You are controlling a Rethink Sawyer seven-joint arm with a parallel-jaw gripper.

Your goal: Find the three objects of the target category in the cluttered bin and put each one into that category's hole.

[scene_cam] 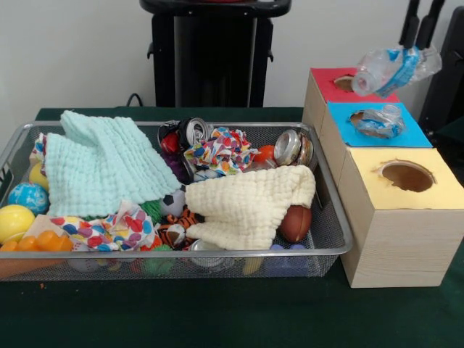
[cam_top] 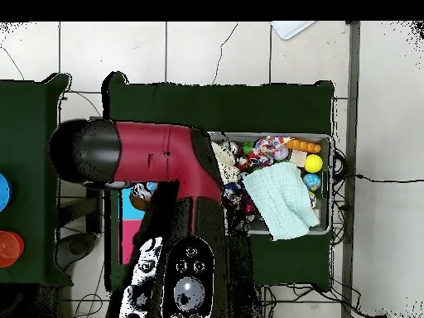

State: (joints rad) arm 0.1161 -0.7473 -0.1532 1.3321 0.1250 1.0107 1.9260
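Observation:
My gripper (scene_cam: 423,43) comes down at the top right of the front view. It is shut on a crushed clear bottle with a blue label (scene_cam: 391,69) and holds it in the air, tilted, above the red and blue box tops. A second crushed bottle (scene_cam: 377,122) lies in the blue-surround hole (scene_cam: 402,134) and sticks out of it. No other bottle shows in the wire mesh bin (scene_cam: 181,254), which is full of clutter. In the overhead view my arm (cam_top: 166,157) covers the gripper and most of the blue surround (cam_top: 130,228). The bin (cam_top: 332,157) shows to its right.
The bin holds a mint cloth (scene_cam: 101,163), a pale yellow cloth (scene_cam: 250,203), patterned cloths, two dented cans (scene_cam: 196,130) (scene_cam: 293,147), a brown football (scene_cam: 295,223) and several balls. The red-surround hole (scene_cam: 344,81) and the yellow-surround hole (scene_cam: 407,176) flank the blue one.

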